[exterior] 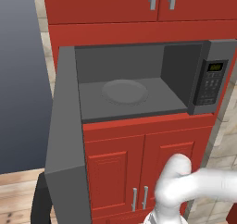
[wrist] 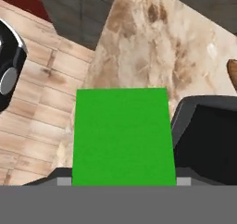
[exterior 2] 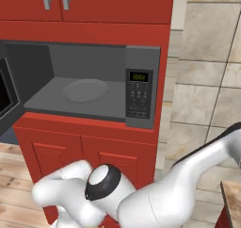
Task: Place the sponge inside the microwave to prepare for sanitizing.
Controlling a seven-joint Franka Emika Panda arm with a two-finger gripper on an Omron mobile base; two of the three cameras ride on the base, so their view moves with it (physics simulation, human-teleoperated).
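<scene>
The sponge [wrist: 121,135], a bright green block, takes up the middle of the hand view, and my gripper [wrist: 120,182] is shut on it, with a grey fingertip showing at each lower corner of the block. The microwave [exterior: 139,79] stands open, its grey door [exterior: 65,140] swung out to the left. Its round grey turntable [exterior: 125,91] is bare. The black keypad panel [exterior: 210,82] with a green display sits on its right side. From the right base, the microwave [exterior 2: 94,81], turntable [exterior 2: 85,90] and keypad [exterior 2: 139,94] show above my folded arm [exterior 2: 155,199].
Red cabinets [exterior: 139,172] with metal handles sit below the microwave, and more red cabinets [exterior: 139,3] hang above it. A beige tiled wall [exterior 2: 207,81] runs to the right. Behind the sponge lie a wooden floor [wrist: 32,107], stone surface [wrist: 157,47] and a dark boxy shape [wrist: 206,140].
</scene>
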